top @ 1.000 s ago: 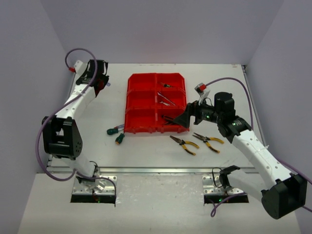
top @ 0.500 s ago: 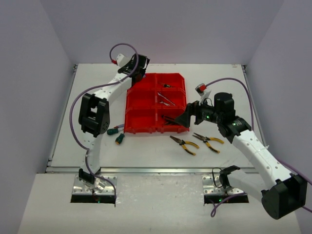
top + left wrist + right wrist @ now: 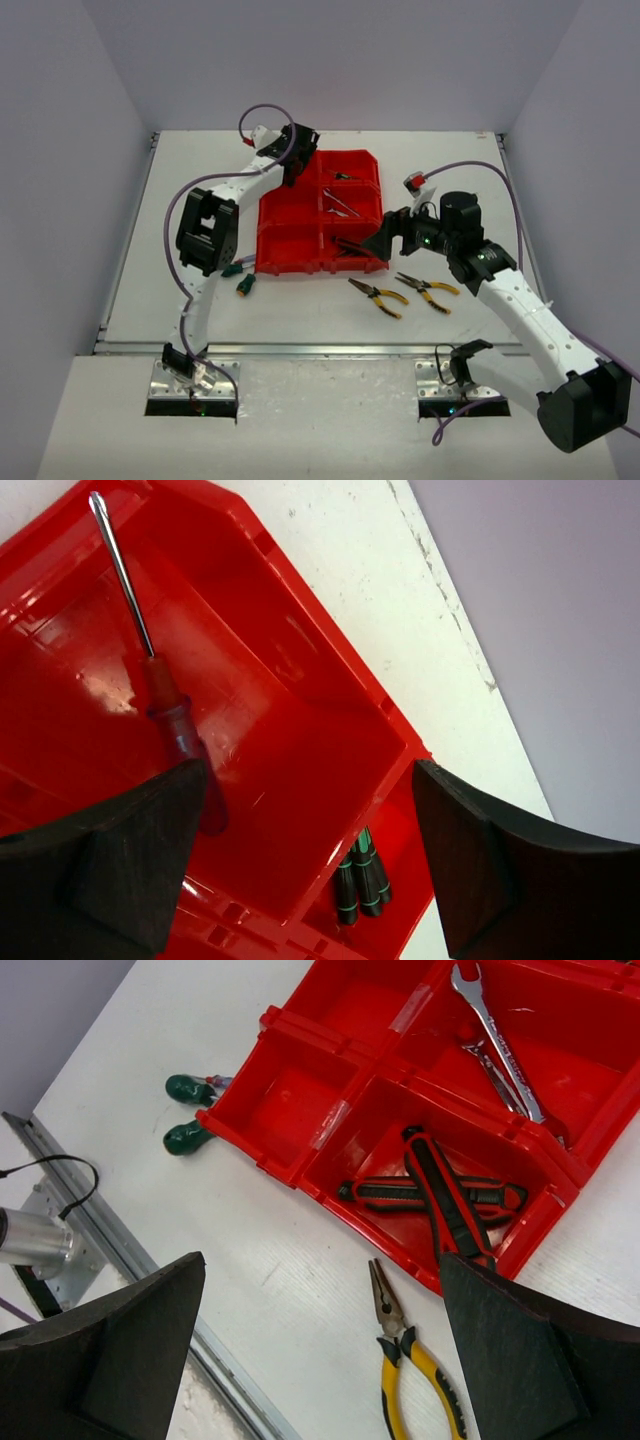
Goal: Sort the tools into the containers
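Observation:
The red six-compartment bin (image 3: 300,215) stands mid-table. My left gripper (image 3: 298,150) is open and empty above its far-left compartment (image 3: 300,650), where a red screwdriver (image 3: 175,720) lies. Green/black screwdrivers (image 3: 360,880) lie in the adjoining compartment. My right gripper (image 3: 385,240) is open and empty, hovering by the bin's near-right corner. Below it, red/black utility knives (image 3: 440,1195) lie in the near-right compartment and silver wrenches (image 3: 500,1050) in the one behind. Two yellow/black pliers (image 3: 378,297) (image 3: 427,290) lie on the table; one shows in the right wrist view (image 3: 410,1360).
Two green-handled screwdrivers (image 3: 232,270) (image 3: 245,287) lie on the table at the bin's near-left corner, also seen from the right wrist (image 3: 188,1088). A metal rail (image 3: 300,350) runs along the table's near edge. Grey walls close the left, right and back.

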